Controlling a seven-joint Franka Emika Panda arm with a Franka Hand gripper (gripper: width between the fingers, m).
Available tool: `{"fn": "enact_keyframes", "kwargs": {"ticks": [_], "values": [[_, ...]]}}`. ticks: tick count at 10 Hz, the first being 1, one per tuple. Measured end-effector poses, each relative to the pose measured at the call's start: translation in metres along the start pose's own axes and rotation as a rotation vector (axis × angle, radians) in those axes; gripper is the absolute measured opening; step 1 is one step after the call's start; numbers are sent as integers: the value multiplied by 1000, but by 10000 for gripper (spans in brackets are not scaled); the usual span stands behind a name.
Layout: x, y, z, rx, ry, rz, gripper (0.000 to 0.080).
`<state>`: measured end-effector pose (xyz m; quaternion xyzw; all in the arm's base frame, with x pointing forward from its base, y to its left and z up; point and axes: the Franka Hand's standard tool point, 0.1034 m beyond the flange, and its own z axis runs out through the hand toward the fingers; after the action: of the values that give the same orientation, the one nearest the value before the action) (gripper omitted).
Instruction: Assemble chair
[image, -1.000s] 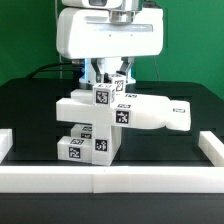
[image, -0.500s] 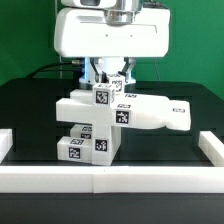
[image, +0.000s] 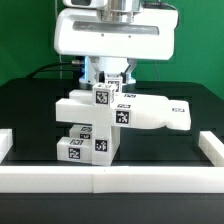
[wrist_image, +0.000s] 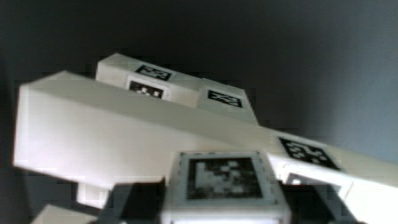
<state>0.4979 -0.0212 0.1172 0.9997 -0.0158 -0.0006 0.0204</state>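
The partly built chair (image: 120, 115) stands mid-table in the exterior view: stacked white tagged blocks below, and a long white slab reaching toward the exterior view's right. A small tagged block (image: 103, 94) sits on top of it. My gripper (image: 108, 82) hangs straight above, shut on that block. In the wrist view the tagged block (wrist_image: 222, 185) fills the gap between my dark fingers (wrist_image: 139, 198), with the chair's white slab (wrist_image: 125, 120) and its tags beyond. I cannot tell whether the block is seated in the part below it.
A long low white border rail (image: 110, 178) runs along the table's front, with raised ends at the exterior view's left (image: 4, 145) and right (image: 214, 148). The tabletop is black, with a green wall behind.
My fingers have turned with the small block. The chair parts stay where they were.
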Motion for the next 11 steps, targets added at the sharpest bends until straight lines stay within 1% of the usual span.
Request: {"fn": "enact_keyframes", "kwargs": {"ticks": [3,4,6,8,10,11], "values": [[0,-1,0,1,0,200,290],[0,-1,0,0,0,229,290],[0,-3,0,8,-1,391,291],[0,-4,1,9,-2,524,291],[0,-4,1,12,-3,613,291],[0,-4,1,12,-3,609,378]]}}
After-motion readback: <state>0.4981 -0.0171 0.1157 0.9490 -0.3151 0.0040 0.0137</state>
